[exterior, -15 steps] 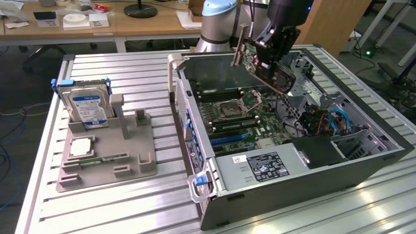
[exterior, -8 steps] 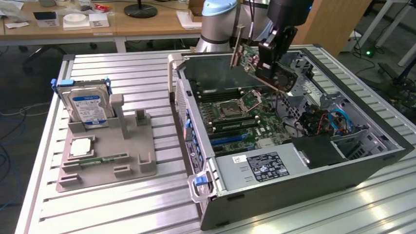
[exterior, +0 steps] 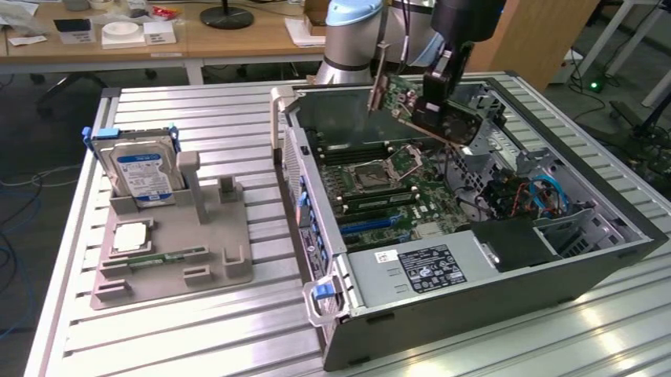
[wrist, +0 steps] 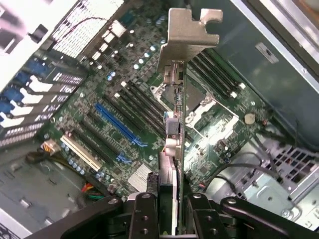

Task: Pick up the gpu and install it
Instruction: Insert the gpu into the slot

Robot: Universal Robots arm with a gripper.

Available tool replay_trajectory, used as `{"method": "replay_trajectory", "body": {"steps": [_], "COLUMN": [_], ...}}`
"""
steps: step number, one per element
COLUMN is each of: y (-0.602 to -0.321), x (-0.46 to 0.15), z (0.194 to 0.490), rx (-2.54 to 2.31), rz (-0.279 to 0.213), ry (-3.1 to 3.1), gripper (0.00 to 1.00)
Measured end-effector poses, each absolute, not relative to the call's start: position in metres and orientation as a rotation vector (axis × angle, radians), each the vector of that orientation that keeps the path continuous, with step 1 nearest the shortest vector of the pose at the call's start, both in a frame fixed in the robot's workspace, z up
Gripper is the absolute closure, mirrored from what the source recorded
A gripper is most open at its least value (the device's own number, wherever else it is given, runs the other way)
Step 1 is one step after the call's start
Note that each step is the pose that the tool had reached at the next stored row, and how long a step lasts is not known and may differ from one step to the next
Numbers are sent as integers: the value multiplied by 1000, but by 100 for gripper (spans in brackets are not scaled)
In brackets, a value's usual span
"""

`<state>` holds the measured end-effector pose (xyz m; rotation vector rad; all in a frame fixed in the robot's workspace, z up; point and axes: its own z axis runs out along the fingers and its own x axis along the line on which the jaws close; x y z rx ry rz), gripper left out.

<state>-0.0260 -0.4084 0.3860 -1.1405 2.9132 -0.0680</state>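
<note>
The gpu, a green card with a black face and a silvery end bracket, hangs tilted above the open computer case. My gripper is shut on the gpu's upper edge. In the wrist view the gpu runs edge-on away from my fingers, its metal bracket at the far end. Below it lies the motherboard with a blue slot and black slots. The card is held in the air, clear of the board.
A grey holder stands on the slatted table at the exterior view's left, carrying a silver hard drive, a memory stick and a square chip. Inside the case are a power supply and blue cables.
</note>
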Motion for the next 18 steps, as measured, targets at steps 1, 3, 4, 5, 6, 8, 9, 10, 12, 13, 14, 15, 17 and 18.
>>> {"method": "replay_trajectory", "body": {"steps": [1,3,4,5,6,8,9,10,12,13,14,15,17,18], "y": [-408,-408,-408,-408,-408,-408,-408,-408,-408,-408,-408,-408,-408,-408], "x": [-26,-26,-26,-26,-26,-26,-26,-26,-26,-26,-26,-26,-26,-26], "z": [386,386,386,386,386,386,386,386,386,386,386,386,386,386], "rx": [-1167,-1210,-1231,-1254,-1278,-1329,-1353,-1378,-1426,-1448,-1471,-1493,-1538,-1561], "rz": [-68,-67,-67,-67,-67,-67,-66,-66,-66,-65,-65,-65,-64,-64], "ry": [2902,2884,2874,2864,2853,2829,2817,2805,2780,2768,2755,2743,2718,2704], "gripper": [73,73,73,73,73,73,73,73,73,73,73,73,73,73]}}
